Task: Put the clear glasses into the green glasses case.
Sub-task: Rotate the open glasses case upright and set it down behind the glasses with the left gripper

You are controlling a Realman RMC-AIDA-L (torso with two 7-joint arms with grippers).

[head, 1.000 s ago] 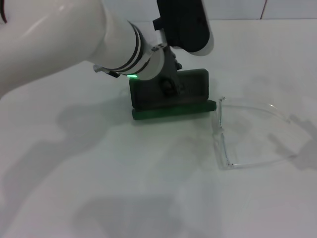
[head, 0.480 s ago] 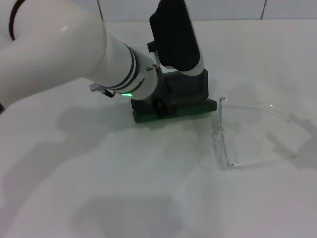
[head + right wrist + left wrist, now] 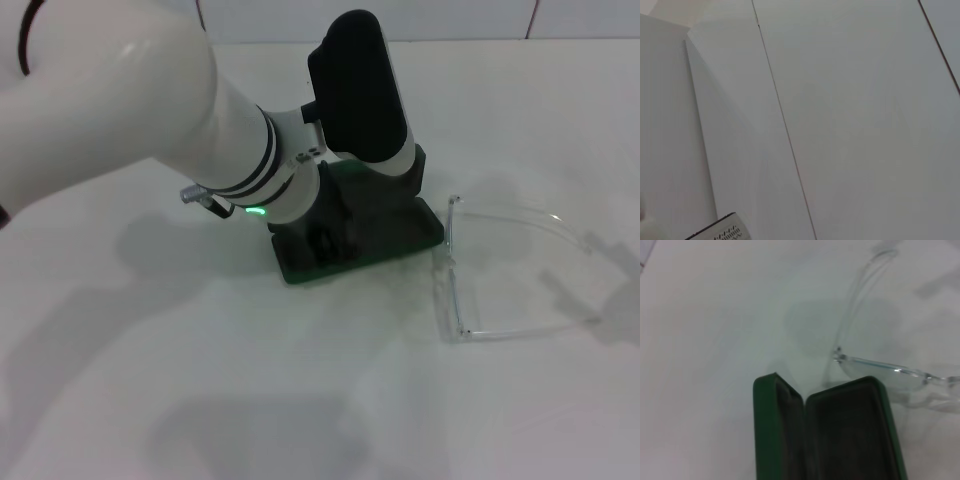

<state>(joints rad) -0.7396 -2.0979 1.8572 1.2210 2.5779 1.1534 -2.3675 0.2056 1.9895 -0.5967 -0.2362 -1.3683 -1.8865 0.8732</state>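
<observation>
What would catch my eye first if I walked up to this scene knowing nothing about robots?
Probably the big white left arm, which reaches in from the robot's left and hangs right over the green glasses case, lying open in the middle of the white table. Next, the clear glasses just to the case's right, arms unfolded, almost invisible against the tabletop.

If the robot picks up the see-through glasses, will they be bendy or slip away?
The clear glasses look thin and all plastic, so probably light and a bit springy at the unfolded arms. The two smooth lenses may slip in a gripper. Lying flat on the white table beside the open green glasses case, they would likely slide when nudged, not roll.
</observation>
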